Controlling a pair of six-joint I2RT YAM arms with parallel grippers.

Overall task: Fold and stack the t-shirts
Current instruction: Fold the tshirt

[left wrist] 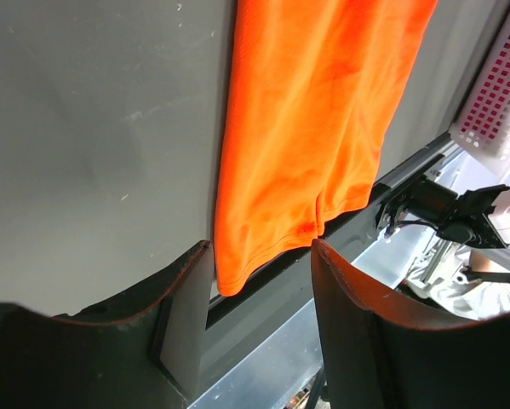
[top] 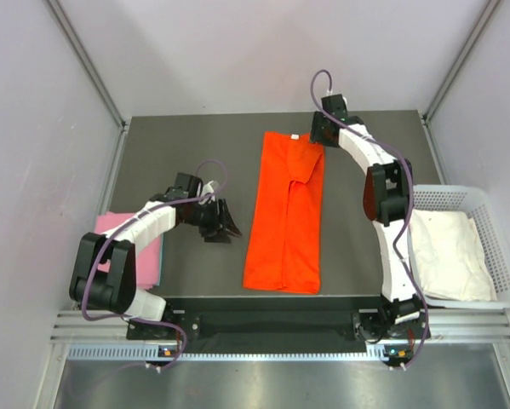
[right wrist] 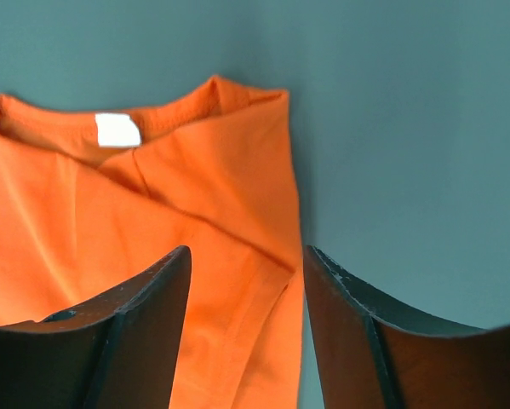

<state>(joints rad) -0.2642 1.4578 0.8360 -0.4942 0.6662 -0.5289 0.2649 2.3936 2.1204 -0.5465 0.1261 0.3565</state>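
Now | left gripper (left wrist: 261, 247) released, beside orange t-shirt (top: 284, 213) | right gripper (right wrist: 246, 256) released, over collar (right wrist: 178, 106)

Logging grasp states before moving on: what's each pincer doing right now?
Left pincer: open, holding nothing.
Right pincer: open, holding nothing, over the orange t-shirt near its collar.

Top view: bright, even overhead light, sharp throughout. Faint soft shadow under the left arm (top: 148, 223) on the table (top: 195, 162). Orange shirt (top: 284, 213) oversaturated, folds barely readable. Right wrist view: soft focus, teal cast, right fingers (right wrist: 135, 341) dark and blurred. Left wrist view: left fingers (left wrist: 357, 341) underexposed.
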